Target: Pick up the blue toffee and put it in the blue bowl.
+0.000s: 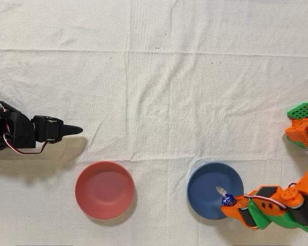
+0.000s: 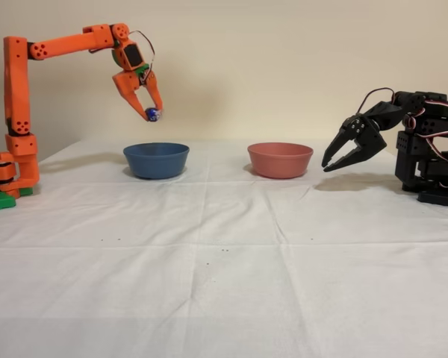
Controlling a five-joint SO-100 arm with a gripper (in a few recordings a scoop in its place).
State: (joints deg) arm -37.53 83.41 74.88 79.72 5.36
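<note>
Above the blue bowl (image 2: pixel 156 159), the gripper (image 2: pixel 151 113) pinches the blue toffee (image 2: pixel 153 114) — light, slippery foil, probably gripped mid-body — twisted ends free.

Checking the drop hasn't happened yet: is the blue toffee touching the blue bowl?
Apart. The fixed view shows the blue toffee pinched in the hand, with bare wall between it and the blue bowl below.

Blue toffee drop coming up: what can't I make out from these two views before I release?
- Blue bowl interior: fixed view, hidden behind its near wall.
- Blue toffee wrapper ends: fixed view, too small between the jaws of the gripper.
- Orange arm's base: overhead view, cut off by the right edge.
- Toffee's height above the bowl: overhead view can't show it.
</note>
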